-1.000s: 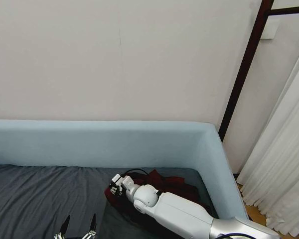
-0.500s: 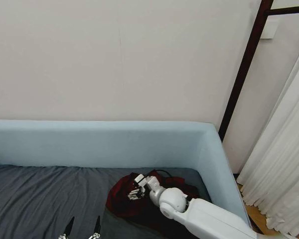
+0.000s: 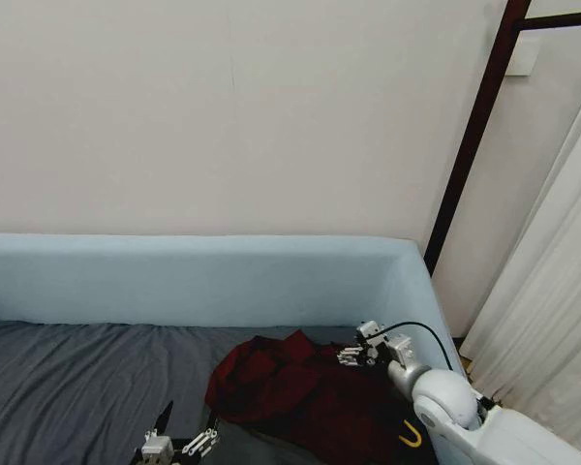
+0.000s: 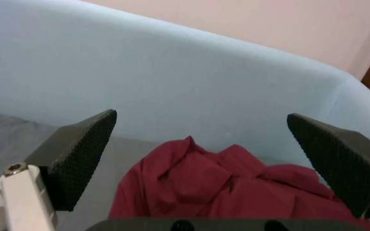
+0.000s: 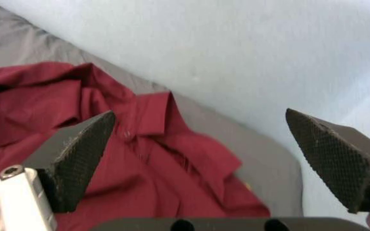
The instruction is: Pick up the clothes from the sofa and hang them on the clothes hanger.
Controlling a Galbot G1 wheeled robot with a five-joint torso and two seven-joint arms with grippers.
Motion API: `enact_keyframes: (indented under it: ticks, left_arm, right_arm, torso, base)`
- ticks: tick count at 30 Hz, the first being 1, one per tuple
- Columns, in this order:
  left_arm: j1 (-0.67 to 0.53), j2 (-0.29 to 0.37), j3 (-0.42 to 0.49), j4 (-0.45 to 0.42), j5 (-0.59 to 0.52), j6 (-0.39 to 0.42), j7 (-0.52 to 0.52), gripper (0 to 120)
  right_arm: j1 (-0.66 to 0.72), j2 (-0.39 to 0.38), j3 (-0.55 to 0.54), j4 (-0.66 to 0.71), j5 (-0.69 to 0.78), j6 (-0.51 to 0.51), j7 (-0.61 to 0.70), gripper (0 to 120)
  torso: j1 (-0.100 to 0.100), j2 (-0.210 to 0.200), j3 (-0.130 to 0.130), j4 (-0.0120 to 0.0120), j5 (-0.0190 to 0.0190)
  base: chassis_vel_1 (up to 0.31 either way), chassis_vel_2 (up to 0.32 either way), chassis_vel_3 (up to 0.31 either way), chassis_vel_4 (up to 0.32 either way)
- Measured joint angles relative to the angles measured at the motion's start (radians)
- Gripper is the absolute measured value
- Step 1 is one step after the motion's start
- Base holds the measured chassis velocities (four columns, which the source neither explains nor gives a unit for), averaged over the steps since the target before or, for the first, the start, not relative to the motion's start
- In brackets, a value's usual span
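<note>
Right fingers [image 5: 75, 159] are spread wide, pads bare, nothing pinched. Through the gap I see the red shirt [image 5: 108, 144] below them, and I can't tell whether the tips touch the cloth. In my head view the right gripper [image 3: 353, 355] sits at the shirt's right rear edge, close to where the sofa back [image 3: 223, 276] meets the right armrest [image 3: 421, 310]. A black cable [image 3: 412, 325] loops off its wrist, and the white arm [image 3: 484, 431] runs down to the bottom right corner. Left fingers [image 4: 82, 156] are also spread wide, holding nothing. The shirt lies ahead of them, framed between the two pads in the wrist view and apart from both. The left gripper [image 3: 187, 426] hovers low at the bottom edge of the head view, over the grey seat [image 3: 68, 378], left of the shirt and not touching it. The shirt is a crumpled heap on the seat at the sofa's right end, its rear edge near the back, with a folded collar-like flap on the side toward the right gripper. A small yellow curved thing [image 3: 407, 438] shows on the shirt's near right part, beside the right arm; I can't tell what it is. A dark pole [image 3: 470, 145] rises behind the sofa's right end against the wall [image 3: 223, 107], with a white curtain [image 3: 552, 339] to its right.
</note>
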Motion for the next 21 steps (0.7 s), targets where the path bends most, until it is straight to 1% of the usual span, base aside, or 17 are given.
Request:
enact_keyframes:
  ticks: [2, 3, 4, 6, 8, 9, 10, 11, 13, 14, 15, 17, 19, 21]
  left_arm:
    - [-0.038, 0.036, 0.021, 0.000, -0.020, 0.021, -0.014, 100]
    - [-0.049, 0.047, 0.025, 0.000, -0.022, 0.024, -0.016, 100]
    - [-0.049, 0.047, 0.025, 0.000, -0.022, 0.024, -0.016, 100]
    - [-0.055, 0.057, 0.028, 0.000, -0.026, 0.027, -0.016, 100]
    - [-0.046, 0.054, 0.026, 0.002, -0.026, 0.026, -0.015, 100]
    - [-0.038, 0.050, 0.023, 0.003, -0.026, 0.025, -0.011, 100]
    - [-0.038, 0.050, 0.023, 0.003, -0.026, 0.025, -0.011, 100]
    - [-0.033, 0.048, 0.021, 0.004, -0.025, 0.023, -0.009, 100]
    - [-0.010, 0.040, 0.013, 0.006, -0.021, 0.015, 0.001, 100]
    - [-0.010, 0.040, 0.013, 0.006, -0.021, 0.015, 0.001, 100]
    - [-0.002, 0.038, 0.010, 0.006, -0.019, 0.014, 0.003, 100]
    - [0.003, 0.037, 0.008, 0.005, -0.017, 0.013, 0.004, 100]
    - [0.017, 0.035, -0.002, -0.004, -0.012, 0.013, 0.005, 100]
    - [0.020, 0.034, -0.005, -0.006, -0.011, 0.013, 0.005, 100]
  right_arm:
    - [-0.050, 0.004, 0.047, 0.004, 0.031, 0.005, -0.001, 100]
    - [-0.064, 0.011, 0.062, 0.003, 0.060, 0.005, -0.001, 100]
    - [-0.064, 0.011, 0.062, 0.003, 0.060, 0.005, -0.001, 100]
    - [-0.071, 0.044, 0.087, -0.034, 0.132, 0.005, -0.007, 100]
    - [-0.055, 0.098, 0.100, -0.105, 0.168, 0.008, -0.031, 100]
    - [-0.040, 0.126, 0.104, -0.156, 0.158, 0.019, -0.055, 100]
    - [-0.040, 0.126, 0.104, -0.156, 0.158, 0.019, -0.055, 100]
    - [-0.031, 0.140, 0.106, -0.185, 0.149, 0.026, -0.068, 100]
    - [0.019, 0.213, 0.101, -0.336, 0.100, 0.057, -0.129, 100]
    - [0.019, 0.213, 0.101, -0.336, 0.100, 0.057, -0.129, 100]
    - [0.034, 0.235, 0.096, -0.385, 0.085, 0.069, -0.148, 100]
    - [0.043, 0.248, 0.092, -0.416, 0.076, 0.076, -0.160, 100]
    - [0.078, 0.300, 0.085, -0.523, 0.041, 0.095, -0.194, 100]
    - [0.086, 0.311, 0.084, -0.549, 0.028, 0.099, -0.201, 100]
  torso:
    - [0.000, 0.000, 0.000, -0.0006, -0.0003]
    - [0.000, 0.000, 0.000, -0.0008, -0.0003]
    - [0.000, 0.000, 0.000, -0.0008, -0.0003]
    - [0.000, 0.000, 0.000, -0.0006, -0.0007]
    - [0.000, 0.000, 0.000, 0.0001, -0.0003]
    - [0.000, 0.000, 0.000, 0.0004, -0.0002]
    - [0.000, 0.000, 0.000, 0.0004, -0.0002]
    - [0.000, 0.000, 0.000, 0.0005, -0.0005]
    - [0.000, 0.000, 0.000, 0.0002, -0.0006]
    - [0.000, 0.000, 0.000, 0.0002, -0.0006]
    - [0.000, 0.000, 0.000, 0.0003, -0.0005]
    - [0.000, 0.000, 0.000, 0.0002, -0.0005]
    - [0.000, 0.000, 0.000, 0.0000, -0.0005]
    - [0.000, 0.000, 0.000, 0.0000, -0.0005]
  base:
    - [0.000, 0.000, 0.000, 0.000]
    - [0.000, 0.000, 0.000, 0.000]
    - [0.000, 0.000, 0.000, 0.000]
    - [0.000, 0.000, 0.000, 0.000]
    - [0.000, 0.000, 0.000, 0.000]
    - [0.000, 0.000, 0.000, 0.000]
    - [0.000, 0.000, 0.000, 0.000]
    - [0.000, 0.000, 0.000, 0.000]
    - [0.000, 0.000, 0.000, 0.000]
    - [0.000, 0.000, 0.000, 0.000]
    - [0.000, 0.000, 0.000, 0.000]
    - [0.000, 0.000, 0.000, 0.000]
    - [0.000, 0.000, 0.000, 0.000]
    - [0.000, 0.000, 0.000, 0.000]
